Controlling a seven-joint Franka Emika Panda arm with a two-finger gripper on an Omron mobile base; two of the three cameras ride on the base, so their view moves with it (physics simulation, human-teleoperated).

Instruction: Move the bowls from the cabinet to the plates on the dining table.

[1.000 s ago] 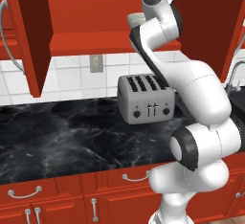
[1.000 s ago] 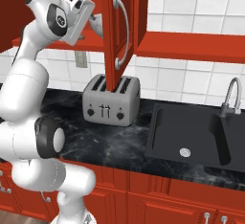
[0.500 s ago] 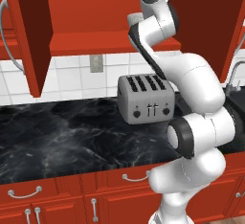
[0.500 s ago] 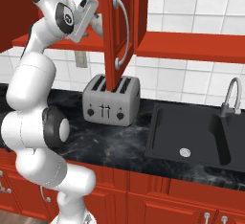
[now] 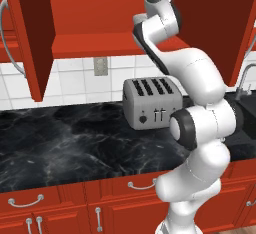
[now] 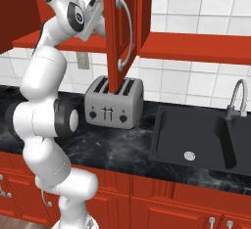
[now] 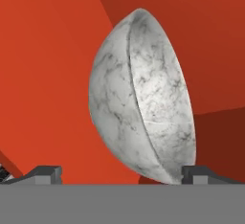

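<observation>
A mottled white-grey bowl [image 7: 139,98] stands inside the red cabinet [image 7: 43,74], close ahead of the hand. The hand view is rolled, so the bowl's rim faces right there. My gripper [image 7: 122,174] is open, one fingertip [image 7: 45,173] to the bowl's left and the other at its lower right edge, with nothing gripped. In the base views the hand [image 6: 90,12] reaches up into the open cabinet [image 5: 95,43] behind its door [image 6: 125,27]. The plates and the dining table are out of view.
A silver toaster [image 5: 152,103] [image 6: 113,103] sits on the black marble counter [image 5: 60,148] below the cabinet. A black sink [image 6: 196,140] with a curved tap [image 6: 238,98] lies to the right. Open cabinet doors [image 5: 30,38] hang on both sides of the arm.
The arm has stretched upward and pushed the hand a little further into the cabinet. The gripper has stayed open.
</observation>
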